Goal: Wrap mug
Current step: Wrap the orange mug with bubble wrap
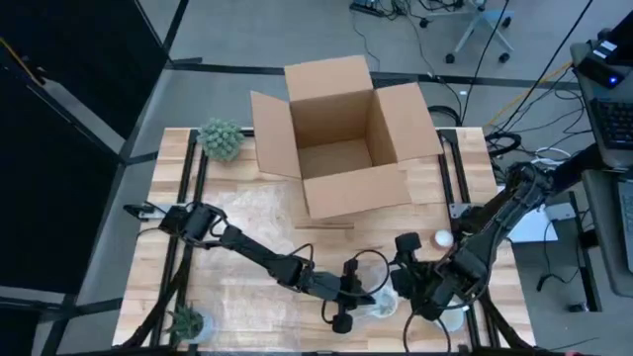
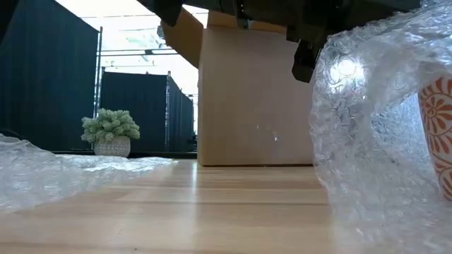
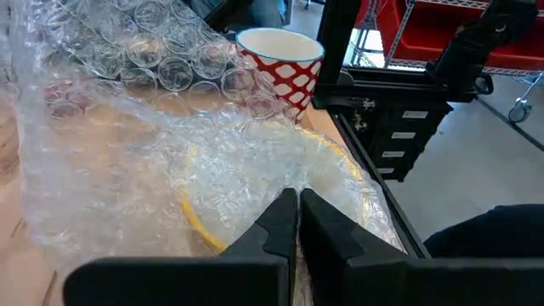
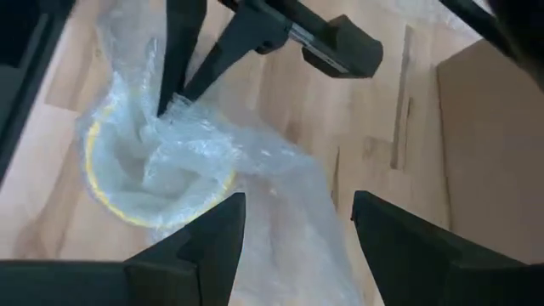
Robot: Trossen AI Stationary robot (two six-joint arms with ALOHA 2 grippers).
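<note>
A mug with a yellow rim (image 4: 106, 191) stands near the table's front edge, right of the middle, under a clear bubble wrap sheet (image 4: 280, 195). The sheet also spreads over the wood to the left (image 2: 42, 176). My left gripper (image 3: 297, 200) is over the mug, shut on the wrap. Just to the mug's right, my right gripper (image 4: 297, 221) hangs open above the wrap with nothing between its fingers. A red-and-white patterned cup (image 3: 285, 68) stands upright close by, toward the table's right edge. My left gripper pinches a bunched-up fold of the bubble wrap (image 4: 174, 110) between its two fingertips, over the mug's rim. Its fingers (image 4: 191, 51) slant down onto it from above and from the table's left. The wrap drapes slack over the mug, which stands on the table.
An open cardboard box (image 1: 341, 133) stands at the back centre. One small potted plant (image 1: 221, 139) is at the back left and another (image 1: 186, 321) at the front left. A small white object (image 1: 442, 238) lies near the right arm. Bare wood lies before the box.
</note>
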